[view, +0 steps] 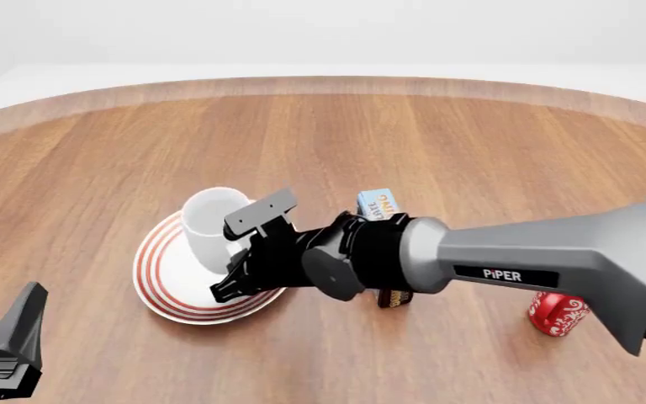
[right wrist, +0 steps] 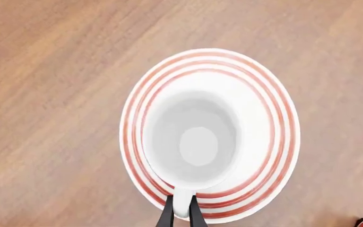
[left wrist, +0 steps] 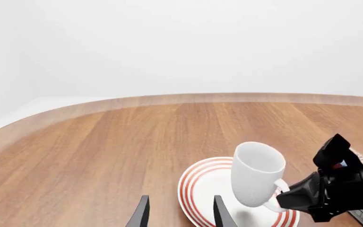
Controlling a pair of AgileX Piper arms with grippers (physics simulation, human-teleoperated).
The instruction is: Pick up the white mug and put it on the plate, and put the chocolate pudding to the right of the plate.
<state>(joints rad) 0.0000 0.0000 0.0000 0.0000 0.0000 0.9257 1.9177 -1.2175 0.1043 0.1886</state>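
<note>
The one word I can read outright is "PiPER", in white letters on the grey forearm of my right arm [view: 548, 261], well behind my right fingers [view: 258, 210]. Just behind those fingers, peeking over my wrist, the chocolate pudding [view: 378, 204] shows its light-blue face with orange lettering, but the letters are too small and tilted for me to spell out. Further back along that arm, well apart from my fingers, the red can [view: 557, 312] carries a white pattern that I cannot read as text. In both of my wrist views no writing is legible.
</note>
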